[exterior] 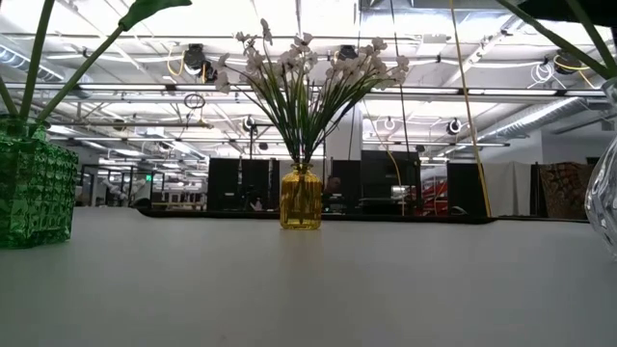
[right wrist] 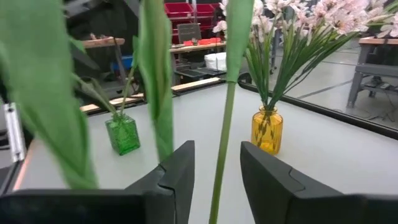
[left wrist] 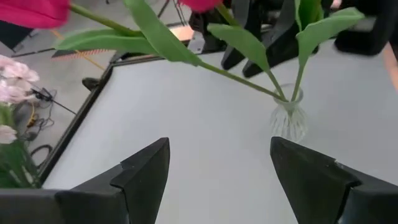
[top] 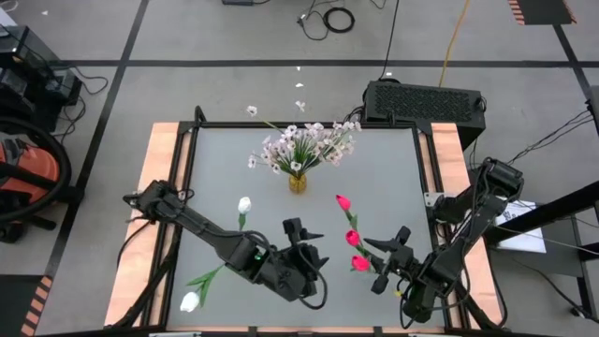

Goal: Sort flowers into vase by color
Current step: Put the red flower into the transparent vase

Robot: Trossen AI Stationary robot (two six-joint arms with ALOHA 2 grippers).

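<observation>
Pink-red tulips (top: 352,238), light and soft on thin bendy stems best pinched low, are leaning in the clear vase (left wrist: 288,118) near the worktop's (top: 393,178) front right corner, the right pincer (right wrist: 214,171) spreading beside one stem, the left pincer (left wrist: 217,180) hovering spread nearby.

The left arm reached across the near side toward the middle, its gripper (top: 301,245) with jaws wide apart. The right arm bent in from the right; its gripper (top: 387,251) had jaws slightly parted.
</observation>
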